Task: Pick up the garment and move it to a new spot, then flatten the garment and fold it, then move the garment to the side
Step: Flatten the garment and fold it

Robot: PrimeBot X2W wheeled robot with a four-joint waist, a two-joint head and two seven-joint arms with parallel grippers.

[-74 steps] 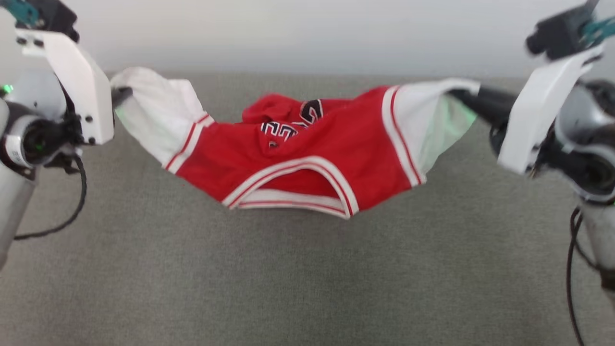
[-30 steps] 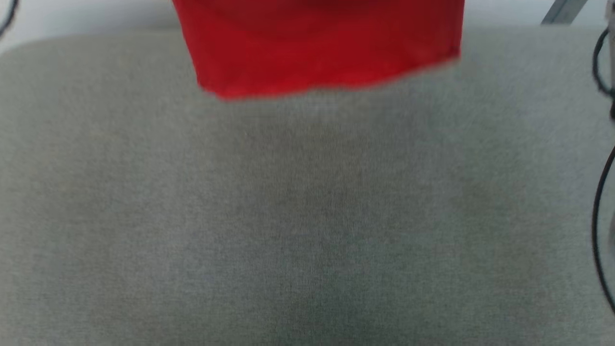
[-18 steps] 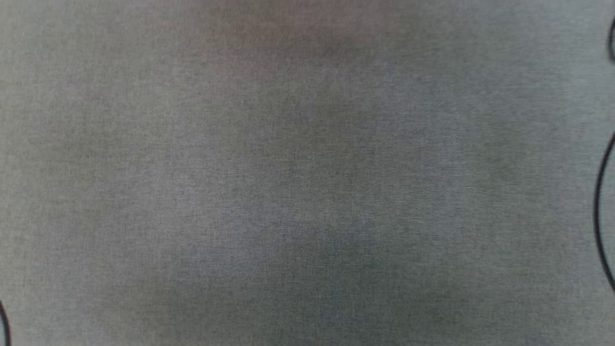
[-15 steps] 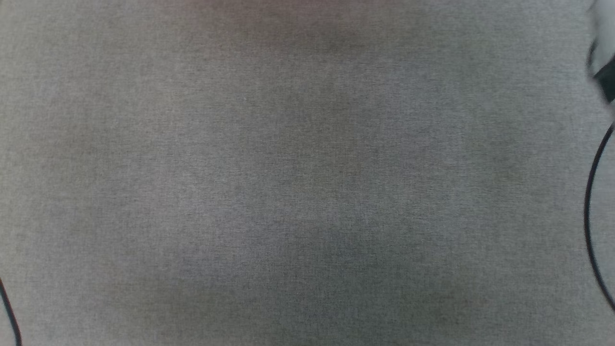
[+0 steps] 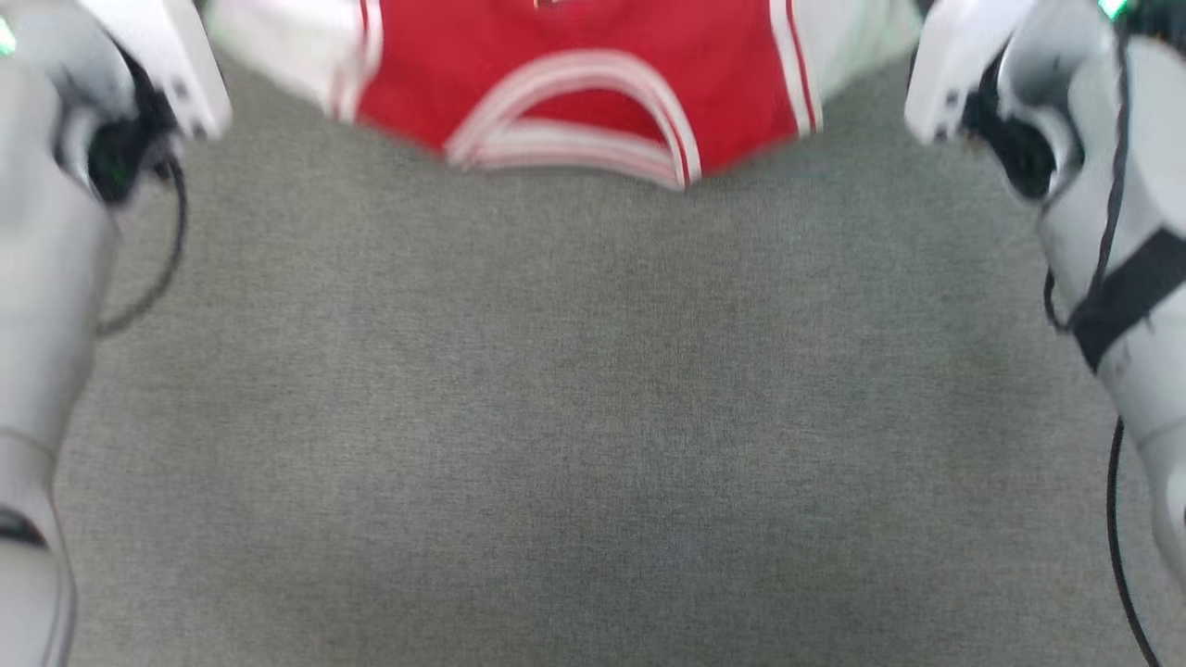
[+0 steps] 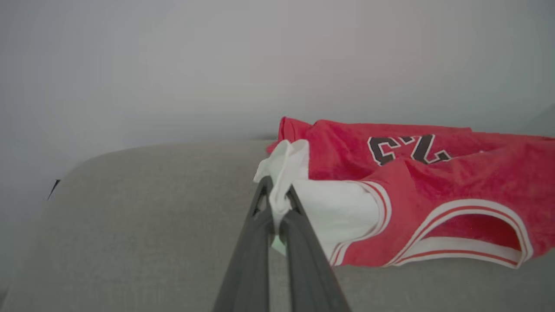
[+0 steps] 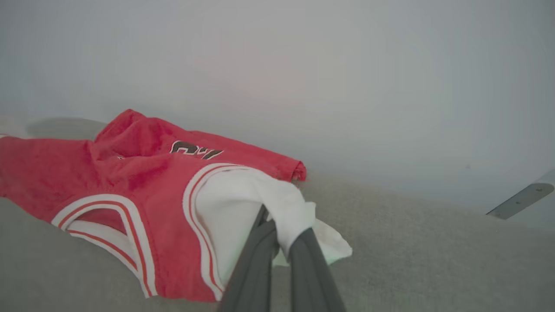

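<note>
Left wrist view: the garment [image 6: 455,182] sagged onto the back of the grey cushion [image 6: 143,225], left gripper [image 6: 277,208] pinching a white corner, where a hard pull could slip that small bite.

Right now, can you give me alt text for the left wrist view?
The left tool is shut on a white bunch of the red jersey, which hangs rumpled over the grey padded surface. A pale wall is behind.

Matt cloth garment [image 6: 433,190], woven couch [image 5: 593,417]
</note>
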